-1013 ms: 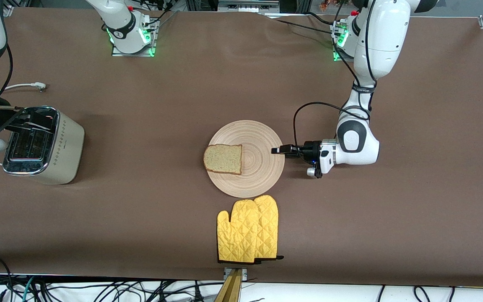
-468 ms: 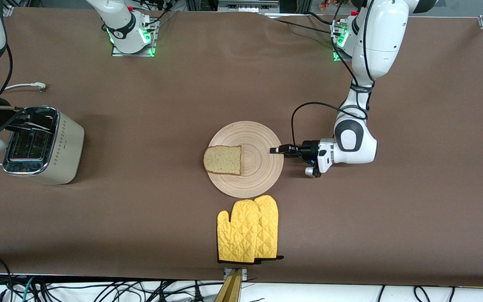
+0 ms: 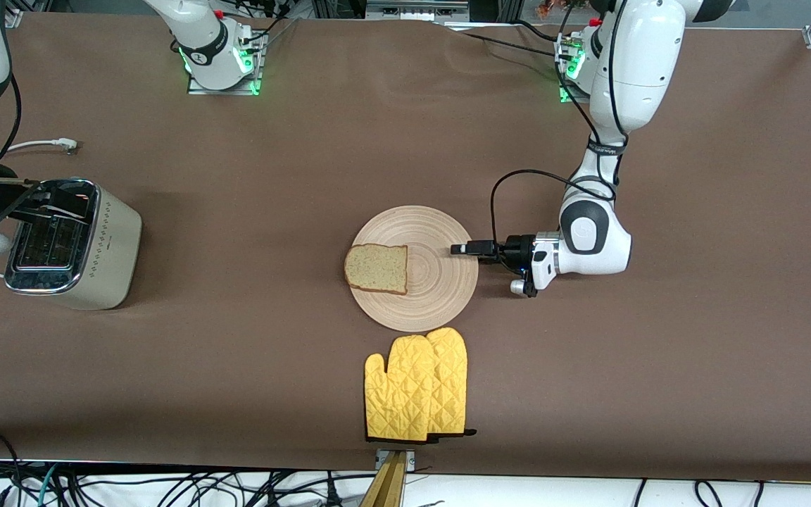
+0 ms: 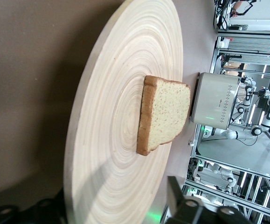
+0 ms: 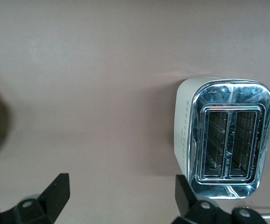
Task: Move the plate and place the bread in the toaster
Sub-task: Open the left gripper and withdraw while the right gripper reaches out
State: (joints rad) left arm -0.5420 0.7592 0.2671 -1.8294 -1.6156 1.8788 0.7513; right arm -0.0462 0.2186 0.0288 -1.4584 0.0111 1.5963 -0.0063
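Observation:
The beige ringed plate lies mid-table with the bread on its side toward the right arm's end. My left gripper lies low at the plate's rim toward the left arm's end, open, one finger over the rim and one under it. In the left wrist view the plate fills the frame, with the bread and the toaster farther off. The cream toaster stands at the right arm's end. My right gripper hangs open and empty beside the toaster, waiting.
Yellow oven mitts lie just nearer the front camera than the plate, almost touching its rim. The toaster's white cord trails toward the robots' side. Bare brown table surrounds the plate elsewhere.
My left gripper has slid a little farther in over the plate's rim. The plate and bread have shifted very slightly. The right arm has not moved.

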